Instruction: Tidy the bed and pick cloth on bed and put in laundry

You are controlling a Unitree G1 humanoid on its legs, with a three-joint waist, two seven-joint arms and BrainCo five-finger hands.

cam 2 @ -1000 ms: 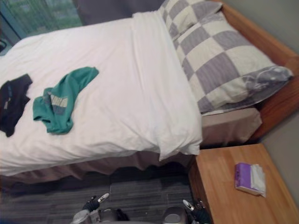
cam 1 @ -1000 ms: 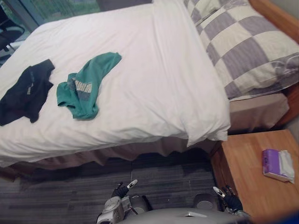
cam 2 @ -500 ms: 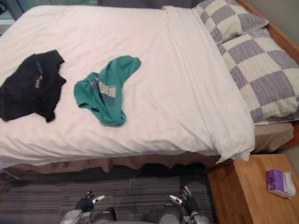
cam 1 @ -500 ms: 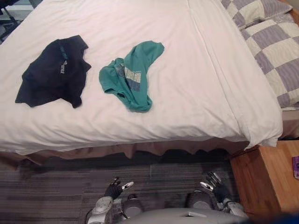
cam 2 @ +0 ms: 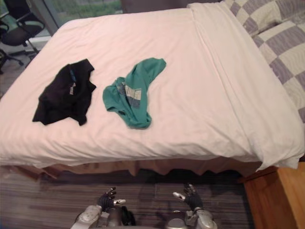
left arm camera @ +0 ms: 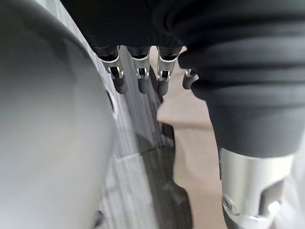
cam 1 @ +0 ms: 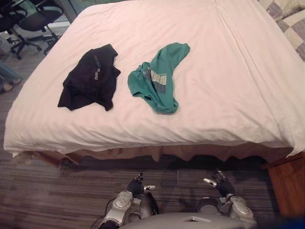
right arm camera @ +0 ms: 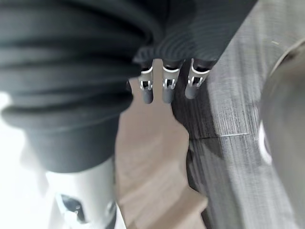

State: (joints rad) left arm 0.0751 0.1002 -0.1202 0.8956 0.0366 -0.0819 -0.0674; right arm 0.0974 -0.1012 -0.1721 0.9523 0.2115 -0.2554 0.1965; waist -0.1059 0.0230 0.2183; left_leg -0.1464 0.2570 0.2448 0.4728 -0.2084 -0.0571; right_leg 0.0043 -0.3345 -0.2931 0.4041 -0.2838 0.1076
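Office chair [cam 1: 34, 20] sits far left past the bed's corner, then a crumpled black t-shirt [cam 1: 90, 78] lies on the white duvet [cam 1: 238, 86] with a green t-shirt [cam 1: 159, 78] just beside it on the right, not touching. Checkered pillows [cam 2: 281, 43] are at the far-right head end, with a wooden nightstand [cam 2: 286, 200] by the bed's near right corner. Left hand [cam 1: 136, 186] and right hand [cam 1: 221, 183] hang low over the grey striped carpet [cam 1: 57, 200] in front of the bed, well apart from both shirts, fingers loosely straight, each holding nothing.
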